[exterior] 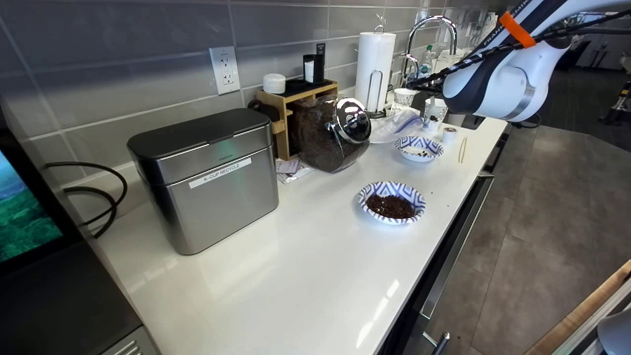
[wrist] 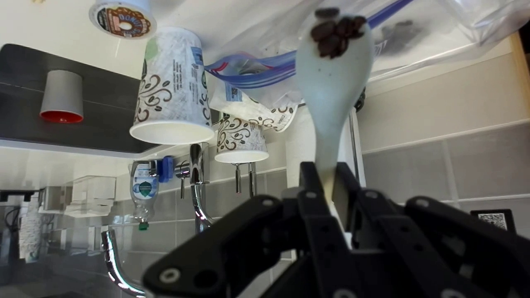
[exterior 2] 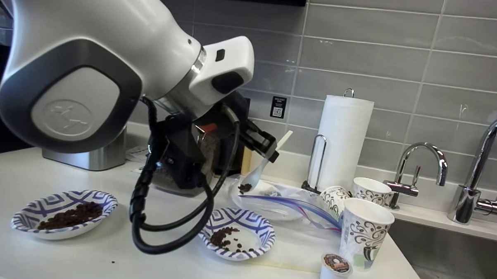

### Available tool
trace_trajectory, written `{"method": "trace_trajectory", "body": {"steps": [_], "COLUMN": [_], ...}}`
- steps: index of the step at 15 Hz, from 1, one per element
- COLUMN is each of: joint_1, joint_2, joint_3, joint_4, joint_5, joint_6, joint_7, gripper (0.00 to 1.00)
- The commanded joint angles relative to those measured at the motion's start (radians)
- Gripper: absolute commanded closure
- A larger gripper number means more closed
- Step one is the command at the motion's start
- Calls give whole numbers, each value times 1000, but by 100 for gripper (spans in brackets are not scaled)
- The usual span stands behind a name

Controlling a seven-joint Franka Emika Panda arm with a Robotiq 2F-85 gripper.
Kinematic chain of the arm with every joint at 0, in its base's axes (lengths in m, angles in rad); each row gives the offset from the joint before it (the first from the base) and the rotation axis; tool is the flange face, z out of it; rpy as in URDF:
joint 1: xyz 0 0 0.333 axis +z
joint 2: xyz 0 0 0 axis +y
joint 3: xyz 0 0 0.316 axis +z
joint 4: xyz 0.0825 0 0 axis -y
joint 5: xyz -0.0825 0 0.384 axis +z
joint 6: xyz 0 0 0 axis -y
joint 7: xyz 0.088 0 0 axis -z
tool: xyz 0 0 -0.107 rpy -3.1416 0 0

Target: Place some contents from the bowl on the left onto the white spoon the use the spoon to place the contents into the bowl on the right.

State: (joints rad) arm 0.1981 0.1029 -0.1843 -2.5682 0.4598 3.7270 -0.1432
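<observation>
Pincer (wrist: pixel 325 174) clamped on white spoon (wrist: pixel 334 80); beans (wrist: pixel 331 41) at its down-tilted tip. Steeper tilt could spill them onto bench (exterior: pixel 320 246); likely missing sparser bowl (exterior 2: pixel 239 218), front-edge side.

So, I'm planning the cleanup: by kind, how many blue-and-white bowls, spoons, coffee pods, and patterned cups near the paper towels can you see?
2 blue-and-white bowls
1 white spoon, held in the gripper
1 coffee pod
3 patterned cups
Total: 7

Tool (wrist: pixel 326 170) pinches white spoon (wrist: pixel 333 85); it carries beans (wrist: pixel 333 38).
</observation>
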Motion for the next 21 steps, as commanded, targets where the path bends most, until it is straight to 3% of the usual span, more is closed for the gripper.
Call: {"method": "trace_trajectory", "body": {"steps": [1,5,6,12,13,21], "joint_1": [0,-6,-6,-6,-58,-95], "joint_2": [0,0,0,29,39,89], "joint_3": [1,-3,-3,4,58,124], "joint_4": [1,3,3,-1,2,0], "joint_5": [-1,-2,-2,-40,-36,-52], "joint_6": [0,0,0,179,212,435], "joint_7": [0,0,0,19,7,7], "gripper": [86,86,97,97,97,97]}}
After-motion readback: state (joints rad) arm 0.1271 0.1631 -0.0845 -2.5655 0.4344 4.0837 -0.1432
